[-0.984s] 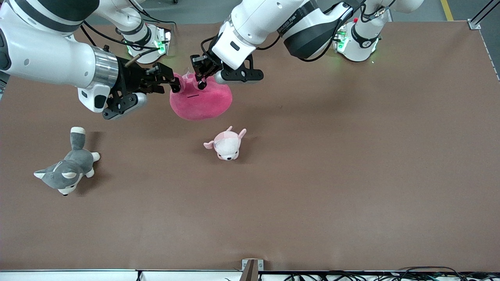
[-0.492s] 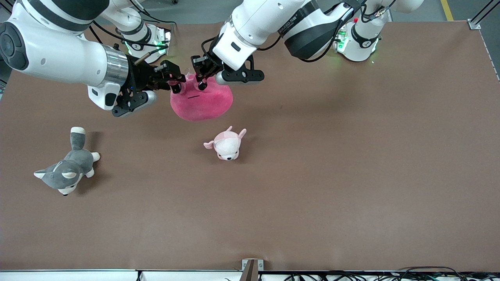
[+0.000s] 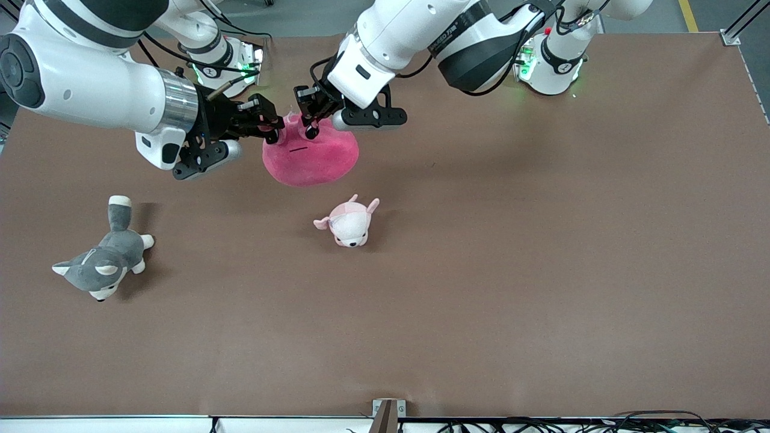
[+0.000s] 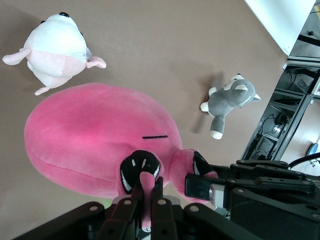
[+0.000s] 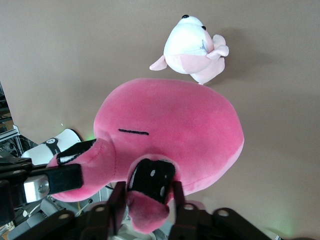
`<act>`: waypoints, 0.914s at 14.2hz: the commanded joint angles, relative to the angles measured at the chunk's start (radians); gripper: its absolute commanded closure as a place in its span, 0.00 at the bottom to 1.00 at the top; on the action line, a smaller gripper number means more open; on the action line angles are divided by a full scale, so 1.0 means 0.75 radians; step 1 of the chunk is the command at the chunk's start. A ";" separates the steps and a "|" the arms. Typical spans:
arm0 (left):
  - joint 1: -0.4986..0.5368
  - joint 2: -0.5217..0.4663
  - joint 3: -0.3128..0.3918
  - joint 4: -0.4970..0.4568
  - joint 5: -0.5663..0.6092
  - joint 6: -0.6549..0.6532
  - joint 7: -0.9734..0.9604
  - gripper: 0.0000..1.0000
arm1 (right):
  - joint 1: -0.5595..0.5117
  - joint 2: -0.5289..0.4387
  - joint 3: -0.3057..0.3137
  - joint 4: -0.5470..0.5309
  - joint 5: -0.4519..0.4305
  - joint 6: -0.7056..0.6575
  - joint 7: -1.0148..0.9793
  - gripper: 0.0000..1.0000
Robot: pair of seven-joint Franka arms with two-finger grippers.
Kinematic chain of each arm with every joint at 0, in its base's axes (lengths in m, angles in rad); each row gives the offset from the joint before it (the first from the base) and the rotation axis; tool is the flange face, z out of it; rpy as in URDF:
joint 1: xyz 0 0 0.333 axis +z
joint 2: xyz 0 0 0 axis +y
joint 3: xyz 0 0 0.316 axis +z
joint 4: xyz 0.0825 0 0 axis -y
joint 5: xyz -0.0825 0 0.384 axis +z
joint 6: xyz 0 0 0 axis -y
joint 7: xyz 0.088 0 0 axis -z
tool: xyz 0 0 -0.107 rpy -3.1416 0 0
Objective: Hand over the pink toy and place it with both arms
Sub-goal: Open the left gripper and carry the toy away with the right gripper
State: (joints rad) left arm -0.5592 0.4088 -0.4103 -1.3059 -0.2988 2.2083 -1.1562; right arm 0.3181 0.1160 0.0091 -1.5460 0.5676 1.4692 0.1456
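The left end effector (image 3: pixel 310 122) pinches a flap of the pink toy (image 3: pixel 313 157) (aloft above the bench (image 3: pixel 541 240)) while the right end effector is still closing around another; premature release risks a drop.

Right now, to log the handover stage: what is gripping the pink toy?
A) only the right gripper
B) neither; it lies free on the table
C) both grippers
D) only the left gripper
D: the left gripper pinches a flap of the pink toy; the right gripper is still closing around another.

The arms (image 3: pixel 415 36) were glossy white with black joint bands, a silver wrist ring, looping black cables and green-lit bases.
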 commanded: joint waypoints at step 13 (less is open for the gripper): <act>0.036 -0.013 0.001 0.023 0.016 0.003 -0.007 0.00 | -0.086 -0.011 -0.016 -0.013 -0.008 -0.061 0.002 0.99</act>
State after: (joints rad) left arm -0.5436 0.4084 -0.4097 -1.2957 -0.2986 2.2091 -1.1561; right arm 0.2946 0.1160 -0.0110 -1.5529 0.5667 1.4358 0.1476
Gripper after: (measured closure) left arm 0.370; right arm 0.907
